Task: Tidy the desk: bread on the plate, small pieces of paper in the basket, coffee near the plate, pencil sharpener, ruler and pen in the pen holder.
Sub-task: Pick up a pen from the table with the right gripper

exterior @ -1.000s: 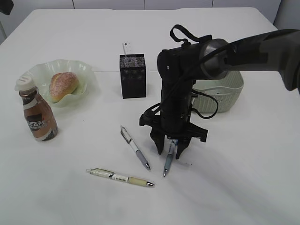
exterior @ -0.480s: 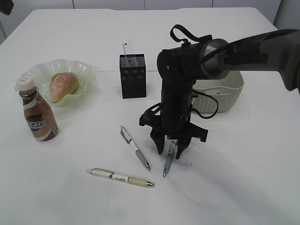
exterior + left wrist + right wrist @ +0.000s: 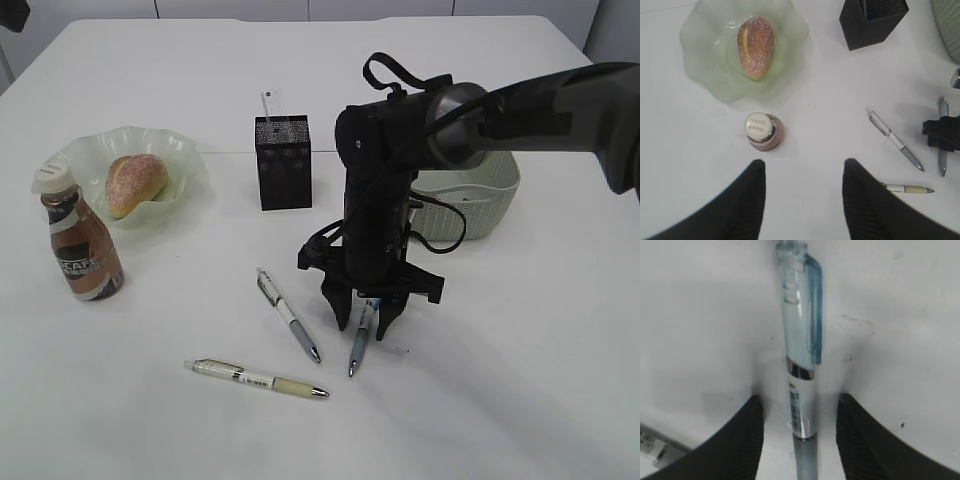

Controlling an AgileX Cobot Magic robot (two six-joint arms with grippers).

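White desk (image 3: 520,380): bread (image 3: 135,184) already on the plate (image 3: 190,150), coffee (image 3: 80,245) beside it, ruler (image 3: 270,102) in the pen holder (image 3: 283,162); three pens remain. Right gripper (image 3: 365,322) straddles the blue pen (image 3: 801,375), fingers (image 3: 737,440) half open, not gripping. Left gripper (image 3: 802,200) hangs half open, empty.

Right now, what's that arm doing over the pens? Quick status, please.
Right gripper open, down astride blue pen, not closed on it. Left gripper open, empty, above coffee. Two other pens lie close by.
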